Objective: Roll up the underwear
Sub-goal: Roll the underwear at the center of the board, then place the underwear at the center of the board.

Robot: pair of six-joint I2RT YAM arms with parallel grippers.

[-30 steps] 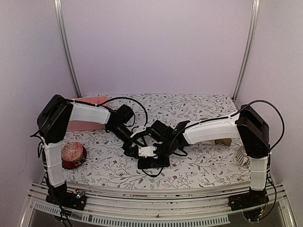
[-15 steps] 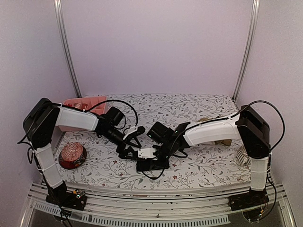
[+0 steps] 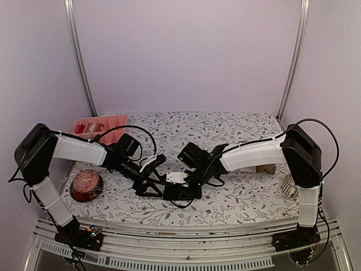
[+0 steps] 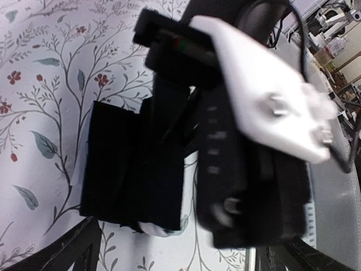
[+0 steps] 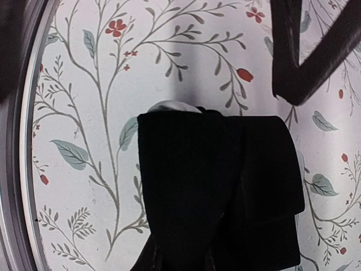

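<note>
floral tablecloth (image 3: 248,197) beneath two arms: we see the right gripper (image 3: 185,184) pinched shut on the folded black underwear (image 5: 217,186), which lies directly under it, white trim peeking from one corner. facing that bundle, the left gripper (image 3: 155,176) stands wide open, holding nothing. a red bowl (image 3: 86,185) sits to the left of it.

Left arm (image 3: 73,149) and right arm (image 3: 251,155), same build: white shell links, black joint housings, loose black cables (image 3: 307,119). Right gripper (image 3: 181,191): black body, white cover plate (image 4: 265,101) on its side, two screws (image 4: 276,104), small red-green mark (image 4: 180,43) beside the plate.
</note>
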